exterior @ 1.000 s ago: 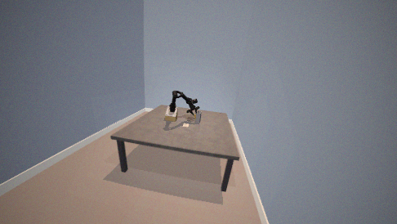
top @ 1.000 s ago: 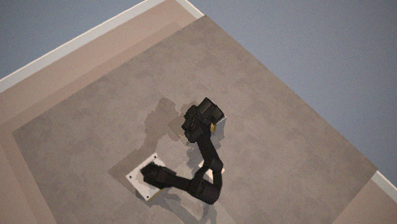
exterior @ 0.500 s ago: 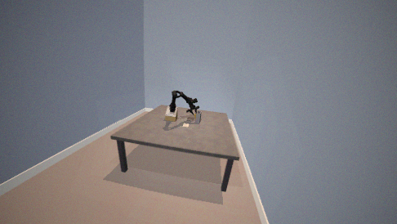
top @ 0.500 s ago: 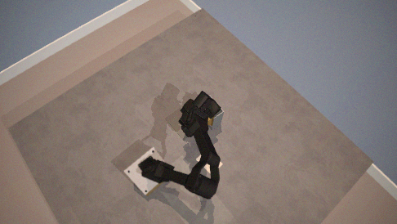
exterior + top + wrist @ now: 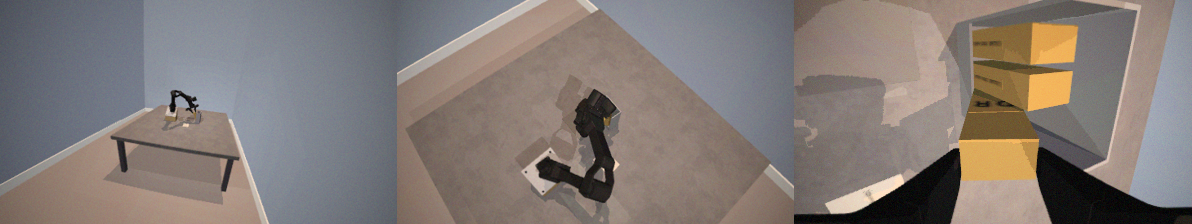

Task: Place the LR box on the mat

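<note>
My gripper (image 5: 998,155) is shut on a yellow box (image 5: 998,162), one black finger on each side. Dark printed marks show on the side of this box that faces the others. They are partly hidden and I cannot read the code. Two more yellow boxes (image 5: 1051,43) (image 5: 1050,91) stand side by side in the grey bin (image 5: 1100,75) (image 5: 198,118), with small dark print on their sides. The held box is beside them at the bin's end; how high its bottom is does not show. I cannot make out the grey mat.
A pale card (image 5: 869,194) (image 5: 185,125) with a small mark lies on the table (image 5: 662,123) (image 5: 163,135). The arm stands on a white-topped base (image 5: 532,173) (image 5: 171,116). The bin's walls rise close around the standing boxes.
</note>
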